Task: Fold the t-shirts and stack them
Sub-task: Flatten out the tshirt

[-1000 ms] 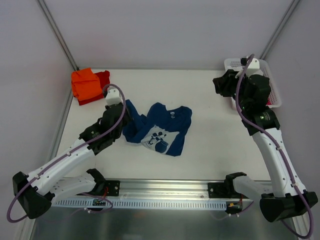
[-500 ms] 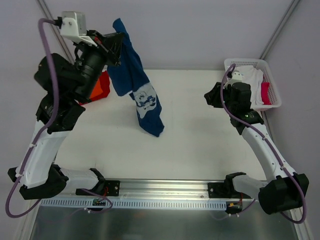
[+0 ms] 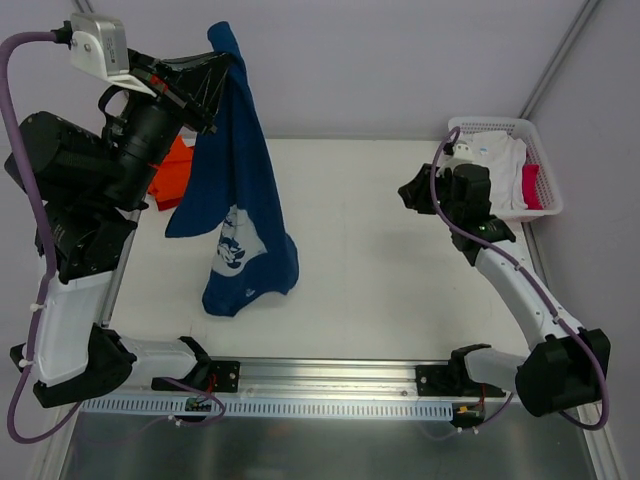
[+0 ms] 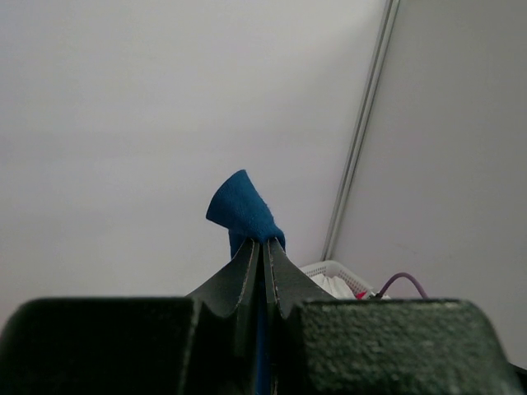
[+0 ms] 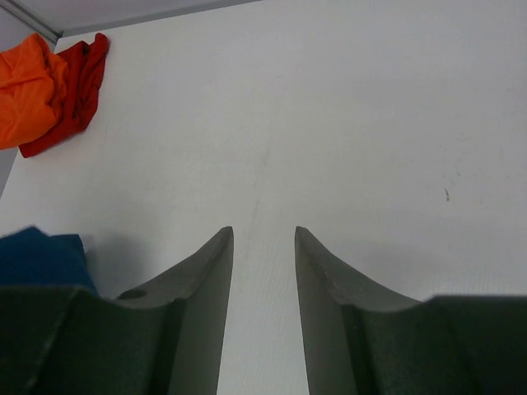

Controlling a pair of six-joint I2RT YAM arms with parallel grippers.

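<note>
My left gripper [image 3: 222, 62] is raised high at the left and shut on the navy blue t-shirt [image 3: 232, 200], which hangs down from it with its pale chest print [image 3: 232, 248] showing and its hem near the table. In the left wrist view a tuft of the navy shirt [image 4: 241, 210] sticks out past the closed fingertips [image 4: 262, 243]. My right gripper [image 5: 263, 234] is open and empty over bare table; in the top view it [image 3: 407, 194] is at the right. The orange t-shirt [image 3: 168, 172] and the red t-shirt [image 5: 76, 89] lie bunched at the far left.
A white lattice basket [image 3: 536, 160] at the far right holds white cloth [image 3: 495, 165] and something red [image 3: 531, 186]. The white table [image 3: 360, 270] is bounded by grey walls and a metal rail along the near edge.
My left arm has lifted the navy shirt off the table and carried it higher; it now hangs unfurled. My right arm has drawn leftward, away from the basket.
</note>
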